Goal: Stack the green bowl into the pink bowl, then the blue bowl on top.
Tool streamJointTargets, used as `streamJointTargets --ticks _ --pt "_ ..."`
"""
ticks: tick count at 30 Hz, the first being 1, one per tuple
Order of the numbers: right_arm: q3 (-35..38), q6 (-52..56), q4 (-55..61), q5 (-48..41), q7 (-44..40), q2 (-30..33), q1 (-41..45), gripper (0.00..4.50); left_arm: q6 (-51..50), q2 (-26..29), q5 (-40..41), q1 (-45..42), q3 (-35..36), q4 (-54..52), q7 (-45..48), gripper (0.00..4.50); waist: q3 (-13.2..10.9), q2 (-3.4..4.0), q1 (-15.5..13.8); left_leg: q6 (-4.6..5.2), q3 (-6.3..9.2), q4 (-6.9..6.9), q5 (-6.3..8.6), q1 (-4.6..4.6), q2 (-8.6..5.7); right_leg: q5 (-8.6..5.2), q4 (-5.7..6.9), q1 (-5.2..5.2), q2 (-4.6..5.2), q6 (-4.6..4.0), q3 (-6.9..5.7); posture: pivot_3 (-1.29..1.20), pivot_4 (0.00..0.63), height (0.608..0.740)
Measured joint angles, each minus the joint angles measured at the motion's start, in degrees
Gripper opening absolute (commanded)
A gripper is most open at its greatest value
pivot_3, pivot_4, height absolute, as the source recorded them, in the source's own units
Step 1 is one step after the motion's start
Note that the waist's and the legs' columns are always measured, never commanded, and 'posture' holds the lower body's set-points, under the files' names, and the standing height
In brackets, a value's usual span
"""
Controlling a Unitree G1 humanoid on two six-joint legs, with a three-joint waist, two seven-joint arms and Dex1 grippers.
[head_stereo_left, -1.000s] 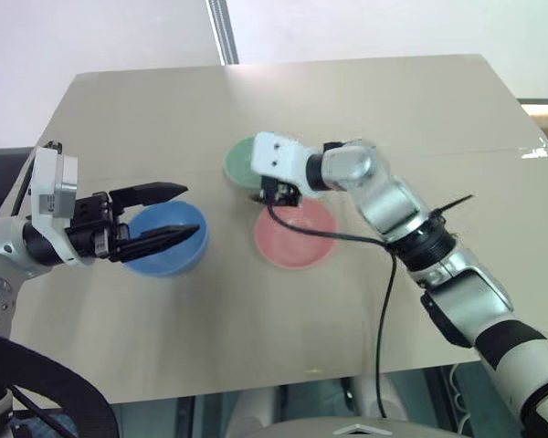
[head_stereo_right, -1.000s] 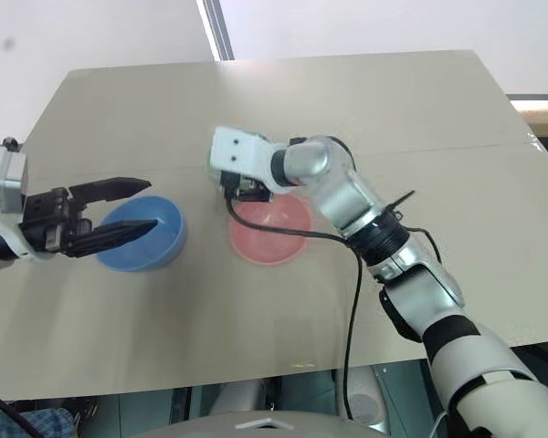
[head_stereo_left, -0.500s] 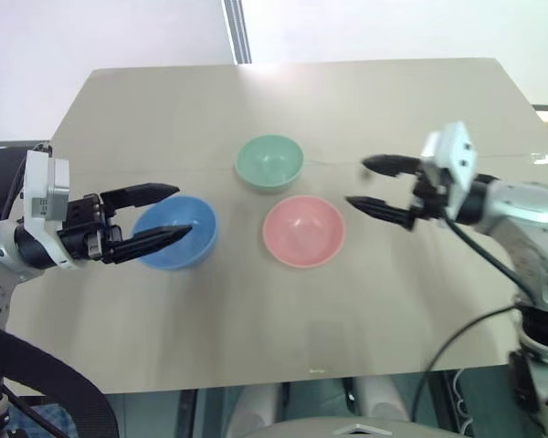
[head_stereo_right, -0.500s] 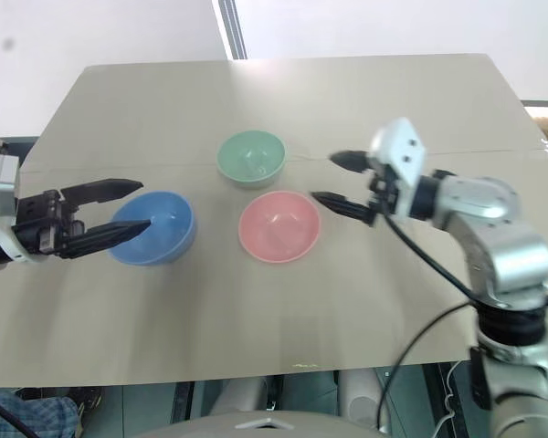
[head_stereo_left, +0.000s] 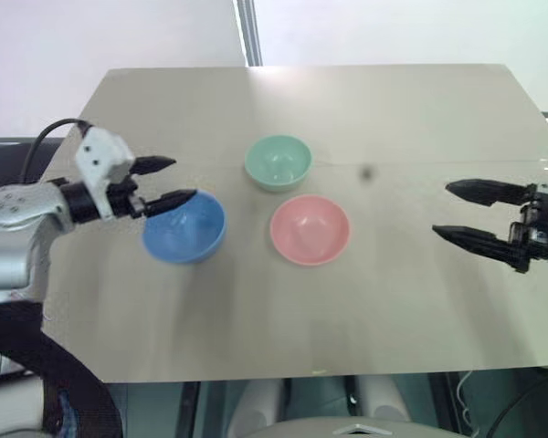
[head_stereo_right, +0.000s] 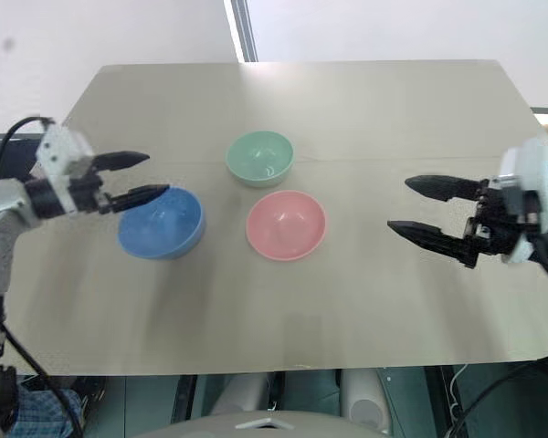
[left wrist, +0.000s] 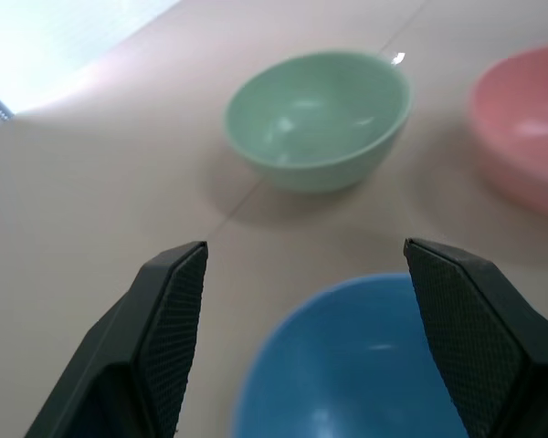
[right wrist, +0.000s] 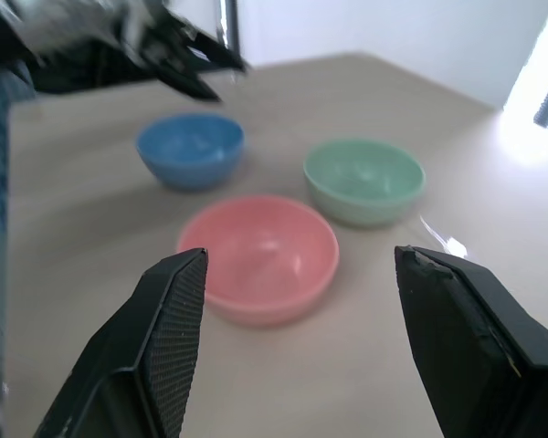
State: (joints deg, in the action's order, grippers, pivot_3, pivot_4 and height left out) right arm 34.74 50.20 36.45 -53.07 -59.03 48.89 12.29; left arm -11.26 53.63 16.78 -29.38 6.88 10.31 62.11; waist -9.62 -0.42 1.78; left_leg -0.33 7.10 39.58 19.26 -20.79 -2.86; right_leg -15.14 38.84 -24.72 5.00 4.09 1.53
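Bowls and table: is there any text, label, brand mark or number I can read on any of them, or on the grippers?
None readable.
green bowl: plain, no marking.
pink bowl: plain, no marking.
blue bowl: plain, no marking.
table: bare tan surface, no print or sign.
left gripper and right gripper: black fingers with a textured pad pattern, no lettering.

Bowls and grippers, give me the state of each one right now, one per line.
green bowl: upright, empty, alone on the table, not stacked.
pink bowl: upright, empty, nothing nested in it.
blue bowl: upright, empty, on the table, not held.
left gripper: open, empty, at the blue bowl's far left rim.
right gripper: open, empty, off to the right of the pink bowl.
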Motion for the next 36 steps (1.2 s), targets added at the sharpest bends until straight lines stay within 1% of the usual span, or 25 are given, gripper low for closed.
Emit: streamJointTargets --ticks 2,4,5,6,9,12,14,18,20,21,22,23,24,25,26,27,28,29,30,36 --pt "0.3 0.5 1.0 -3.4 1.4 0.7 -0.6 3.57 4.9 -2.1 -4.1 -5.9 -4.9 4.6 1.1 3.66 0.0 -0.03 -0.1 0.01 0.00 0.04 0.00 -0.06 -0.03 0.00 -0.02 -0.01 0.02 0.00 -0.04 0.00 0.150 0.740" --pt "0.2 0.4 1.4 -4.9 2.3 1.6 -1.1 3.57 11.1 -3.6 -8.8 -11.0 -9.2 10.5 2.2 3.66 0.0 -0.04 0.0 0.01 -0.11 0.09 0.00 -0.11 -0.07 0.00 -0.02 0.00 0.02 0.00 -0.13 0.00 0.150 0.740" --pt "0.2 0.1 1.5 -5.3 3.2 1.9 -1.9 3.57 16.2 -4.9 -12.1 -14.4 -12.0 15.5 2.8 3.66 0.0 -0.06 0.1 0.01 -0.16 0.10 0.00 -0.13 -0.07 0.00 -0.01 0.00 0.02 0.00 -0.14 0.00 0.150 0.740" --pt "0.1 0.0 1.6 -5.3 3.2 1.9 -1.9 3.57 16.8 -5.1 -12.5 -14.8 -12.3 16.0 2.8 3.66 0.0 -0.06 0.1 0.01 -0.17 0.10 0.00 -0.12 -0.07 0.00 0.00 0.00 0.02 0.00 -0.14 0.00 0.150 0.740" --pt "-0.3 -1.3 1.9 -5.3 4.3 2.4 -3.0 3.57 25.6 -8.7 -17.0 -21.4 -16.6 25.8 4.5 3.66 0.0 -0.07 0.2 0.02 -0.14 0.34 0.01 -0.24 -0.07 0.00 0.06 -0.01 0.00 0.01 -0.21 0.00 0.150 0.740" --pt "-0.2 -2.0 2.0 -5.5 5.5 3.5 -3.3 3.57 34.4 -10.8 -20.7 -25.4 -20.5 33.3 7.8 3.66 0.0 -0.08 0.5 0.07 -0.15 0.53 0.04 -0.31 -0.08 0.01 0.11 0.00 0.00 0.03 -0.21 0.00 0.150 0.740" --pt "-0.2 -2.6 2.1 -5.6 5.9 3.8 -3.6 3.57 38.3 -11.8 -22.5 -27.0 -21.7 37.3 8.2 3.66 0.0 -0.10 0.6 0.08 -0.13 0.59 0.04 -0.33 -0.08 0.02 0.14 0.01 -0.01 0.05 -0.23 0.00 0.150 0.740" --pt "-0.2 -3.4 2.3 -5.9 6.9 4.1 -4.1 3.57 42.5 -14.0 -25.4 -30.5 -23.3 43.4 8.0 3.66 0.0 -0.10 0.4 0.09 -0.04 0.69 0.05 -0.41 -0.10 0.03 0.17 0.03 -0.01 0.07 -0.32 0.00 0.150 0.740" --pt "-0.3 -4.0 2.3 -6.0 7.5 4.4 -4.1 3.57 44.9 -15.9 -28.4 -33.1 -25.1 47.9 6.4 3.66 0.0 -0.12 0.3 0.10 0.02 0.77 0.05 -0.42 -0.14 0.05 0.15 0.11 0.00 0.10 -0.38 0.00 0.150 0.740" --pt "-0.3 -4.3 2.3 -6.1 7.8 4.7 -4.1 3.63 46.0 -16.8 -30.0 -34.1 -25.6 49.8 5.2 3.25 0.0 -0.13 0.4 0.11 0.02 0.78 0.06 -0.42 -0.14 0.05 0.15 0.11 0.00 0.11 -0.38 0.00 0.150 0.740" --pt "-0.3 -4.3 2.3 -6.1 7.8 4.7 -4.1 3.63 46.2 -16.9 -30.2 -34.2 -25.6 50.0 5.1 3.11 0.0 -0.13 0.4 0.11 0.02 0.78 0.06 -0.43 -0.14 0.05 0.15 0.11 0.00 0.11 -0.38 0.00 0.150 0.740" --pt "-0.3 -4.4 2.3 -6.1 7.9 4.8 -4.2 3.63 46.7 -17.1 -30.7 -34.4 -25.7 50.6 4.8 2.78 0.0 -0.15 0.5 0.11 0.03 0.78 0.06 -0.43 -0.14 0.05 0.15 0.11 0.00 0.11 -0.38 0.00 0.150 0.740" --pt "-0.3 -4.6 2.3 -6.2 8.2 5.1 -4.4 3.63 46.7 -18.6 -31.4 -36.7 -25.7 53.5 4.5 2.30 0.0 -0.16 0.5 0.11 0.03 0.78 0.06 -0.43 -0.14 0.05 0.16 0.11 0.00 0.11 -0.39 0.00 0.150 0.740" --pt "-0.3 -4.7 2.3 -6.2 8.2 5.2 -4.4 3.63 46.8 -18.7 -31.5 -37.0 -25.7 53.6 4.3 1.85 0.0 -0.17 0.5 0.11 0.06 0.80 0.06 -0.44 -0.14 0.05 0.17 0.11 0.00 0.11 -0.41 0.00 0.150 0.740" --pt "-0.3 -4.7 2.3 -6.2 8.2 5.3 -4.4 3.63 47.1 -18.9 -32.0 -37.5 -25.7 54.1 4.0 1.54 0.0 -0.16 0.5 0.11 0.05 0.80 0.06 -0.43 -0.14 0.05 0.17 0.12 0.00 0.11 -0.41 0.00 0.150 0.740" --pt "-0.3 -4.9 2.3 -6.3 8.3 5.4 -4.5 3.63 47.4 -19.1 -32.5 -37.9 -25.7 54.6 3.6 1.01 0.0 -0.17 0.6 0.11 0.05 0.80 0.06 -0.43 -0.14 0.05 0.17 0.12 0.00 0.11 -0.40 0.00 0.150 0.740" --pt "-0.3 -5.2 2.3 -6.3 8.3 5.4 -4.6 3.63 47.8 -19.2 -32.6 -38.0 -25.8 54.9 3.4 0.76 0.0 -0.16 0.6 0.11 0.04 0.80 0.06 -0.42 -0.14 0.05 0.17 0.12 0.00 0.11 -0.40 0.00 0.150 0.740" --pt "-0.3 -5.4 2.3 -6.3 8.3 5.5 -4.6 3.63 48.1 -19.3 -32.8 -38.0 -25.8 55.2 3.1 0.22 0.0 -0.16 0.6 0.11 0.04 0.80 0.06 -0.42 -0.14 0.05 0.18 0.11 0.00 0.11 -0.40 0.00 0.150 0.740" --pt "-0.3 -5.5 2.3 -6.4 8.3 5.6 -4.7 3.63 48.3 -19.5 -33.2 -38.0 -25.9 55.7 3.1 0.03 0.0 -0.17 0.6 0.11 0.05 0.80 0.06 -0.42 -0.14 0.05 0.18 0.11 0.00 0.11 -0.40 0.00 0.150 0.740" --pt "-0.4 -5.7 2.2 -6.5 8.4 6.0 -4.8 3.63 51.5 -19.2 -34.2 -38.0 -26.1 56.7 3.7 0.03 0.0 -0.19 0.5 0.11 0.07 0.82 0.06 -0.45 -0.14 0.05 0.17 0.11 0.00 0.11 -0.42 0.00 0.150 0.740"
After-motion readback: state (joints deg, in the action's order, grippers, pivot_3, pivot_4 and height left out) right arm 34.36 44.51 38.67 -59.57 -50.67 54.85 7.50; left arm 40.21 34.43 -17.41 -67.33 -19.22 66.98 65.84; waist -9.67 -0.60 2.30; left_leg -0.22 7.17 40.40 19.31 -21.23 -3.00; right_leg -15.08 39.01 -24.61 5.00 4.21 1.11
